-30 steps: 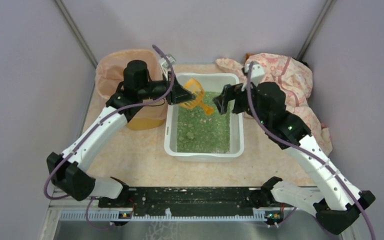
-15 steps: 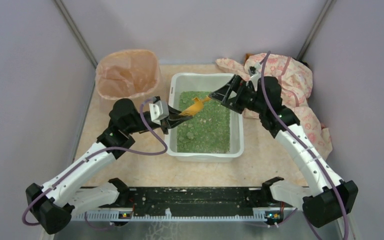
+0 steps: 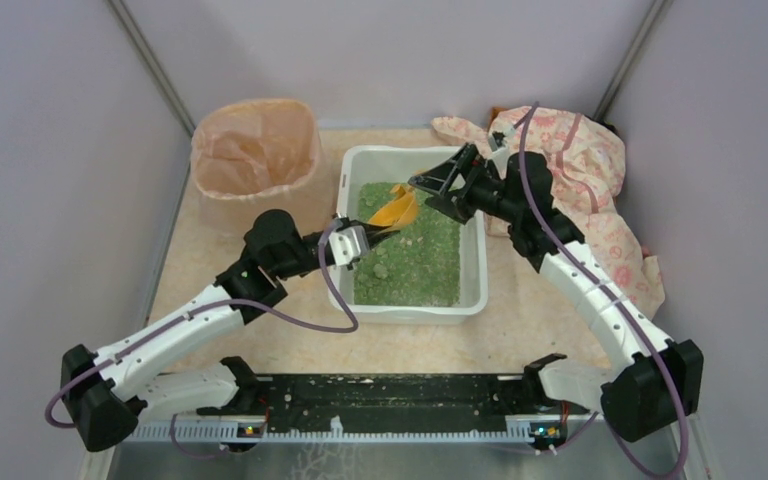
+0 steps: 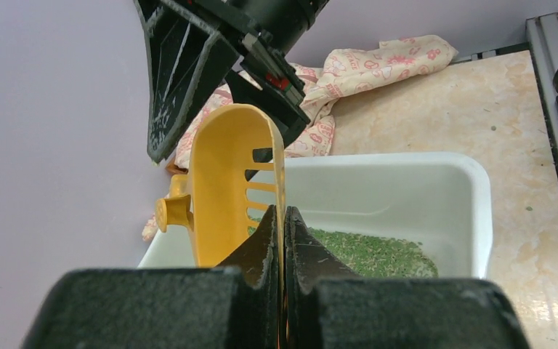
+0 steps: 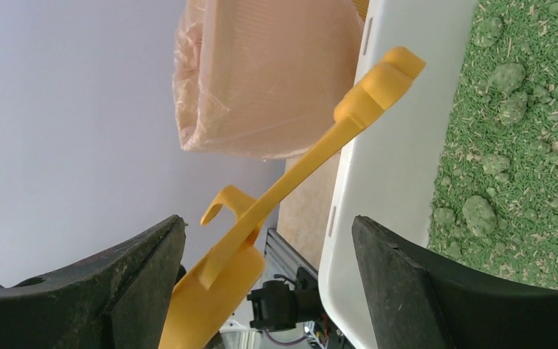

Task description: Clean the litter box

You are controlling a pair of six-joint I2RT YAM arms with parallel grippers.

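Observation:
The litter box (image 3: 407,153) is a white tub holding green litter (image 3: 415,262) with several clumps. My left gripper (image 3: 368,238) is shut on the edge of the orange-yellow slotted scoop (image 3: 397,210), which hangs tilted over the litter. In the left wrist view the scoop (image 4: 225,182) stands on edge, pinched between the jaws of the left gripper (image 4: 284,222). My right gripper (image 3: 428,190) is open at the scoop's far end. In the right wrist view the scoop's handle (image 5: 320,149) runs between the wide-apart fingers of the right gripper (image 5: 267,222), touching neither; the litter box wall (image 5: 396,167) lies beside it.
A round bin lined with a peach bag (image 3: 255,150) stands left of the box. A floral cloth (image 3: 585,165) lies bunched at the back right. Grey walls enclose the table on three sides. The black rail (image 3: 390,400) runs along the near edge.
My left arm has come down from beside the bin to the box's left wall, bringing the scoop along. The right gripper has turned at the box's far end and come around the scoop's handle.

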